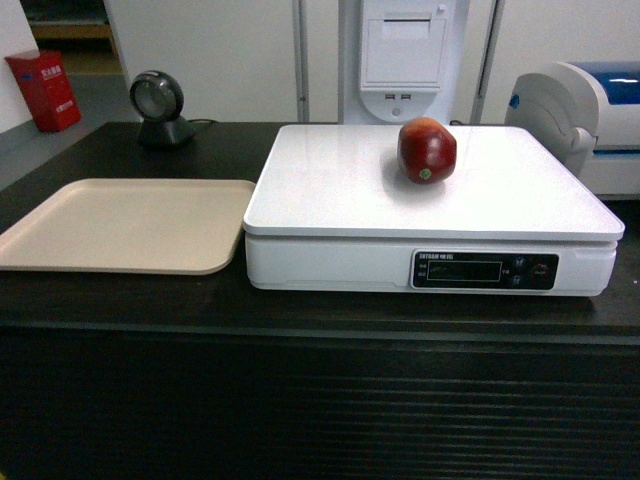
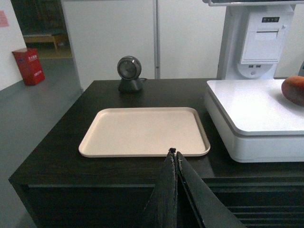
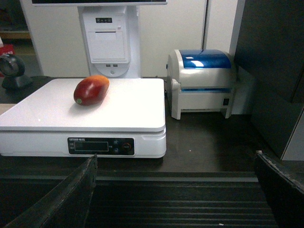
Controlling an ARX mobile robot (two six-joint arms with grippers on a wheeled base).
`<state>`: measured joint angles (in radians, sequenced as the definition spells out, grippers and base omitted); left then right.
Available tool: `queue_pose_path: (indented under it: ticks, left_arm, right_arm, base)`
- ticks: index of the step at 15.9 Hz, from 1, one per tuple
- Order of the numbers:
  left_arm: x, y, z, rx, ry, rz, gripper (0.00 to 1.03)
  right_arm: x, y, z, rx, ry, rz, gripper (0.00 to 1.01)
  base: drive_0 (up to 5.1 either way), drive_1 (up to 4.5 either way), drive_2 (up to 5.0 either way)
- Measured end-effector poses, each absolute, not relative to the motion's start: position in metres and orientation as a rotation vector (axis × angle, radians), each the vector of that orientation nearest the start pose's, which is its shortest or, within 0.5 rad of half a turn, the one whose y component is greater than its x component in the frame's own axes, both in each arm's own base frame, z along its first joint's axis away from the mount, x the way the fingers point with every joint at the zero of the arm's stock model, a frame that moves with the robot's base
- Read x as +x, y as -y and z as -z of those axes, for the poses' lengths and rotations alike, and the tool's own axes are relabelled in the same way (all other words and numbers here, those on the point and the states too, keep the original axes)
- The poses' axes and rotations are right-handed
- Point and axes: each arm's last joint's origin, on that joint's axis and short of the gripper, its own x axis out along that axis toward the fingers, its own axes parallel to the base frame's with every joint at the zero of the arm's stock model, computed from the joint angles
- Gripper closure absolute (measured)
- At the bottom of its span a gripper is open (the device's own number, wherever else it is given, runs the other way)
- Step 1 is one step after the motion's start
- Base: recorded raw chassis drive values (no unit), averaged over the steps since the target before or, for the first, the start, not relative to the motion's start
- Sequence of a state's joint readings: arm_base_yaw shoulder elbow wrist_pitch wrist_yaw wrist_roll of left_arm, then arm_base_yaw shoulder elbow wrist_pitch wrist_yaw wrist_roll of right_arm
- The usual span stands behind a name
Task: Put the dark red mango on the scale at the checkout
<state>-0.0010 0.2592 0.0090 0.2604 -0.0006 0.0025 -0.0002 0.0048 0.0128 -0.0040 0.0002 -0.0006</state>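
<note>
The dark red mango [image 1: 427, 150] lies on the white platform of the scale [image 1: 330, 190], in the middle part of the platform when seen from the head camera. Its pale stem spot faces the front. Nothing touches the fruit, and both grippers are well apart from it. The scale stands on the black checkout [image 1: 300, 310] counter, and its dark display strip with buttons is on the front face, toward the right.

Just beside the scale, on its left, a beige tray [image 1: 125, 225] lies flat on the counter. Behind the tray stands a small round barcode scanner [image 1: 160, 108]. To the right of the scale there is a white printer with a blue lid [image 3: 202, 80], and behind the scale rises a white terminal stand [image 1: 403, 55].

The left gripper [image 2: 173, 153] is seen in its wrist view in front of the near edge of the tray, with its two fingers pressed together and nothing between them. The right gripper [image 3: 175, 164] is in front of the ribbed panel of the counter; its fingers [image 3: 78, 190] stand wide apart at the two sides of the wrist view, holding nothing. The fingertips are dark and rather blurred, so their exact height over the counter cannot be told.
</note>
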Motion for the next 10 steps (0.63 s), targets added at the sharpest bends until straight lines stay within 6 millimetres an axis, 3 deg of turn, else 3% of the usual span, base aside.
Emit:
queue_pose_path:
  ticks: [10]
  left_arm:
    - [0.098, 0.0, -0.165, 0.003, -0.009, 0.0, 1.01]
  right_arm:
    - [0.097, 0.0, -0.167, -0.001, 0.004, 0.0, 0.03]
  base:
    - [0.0, 0.0, 0.0]
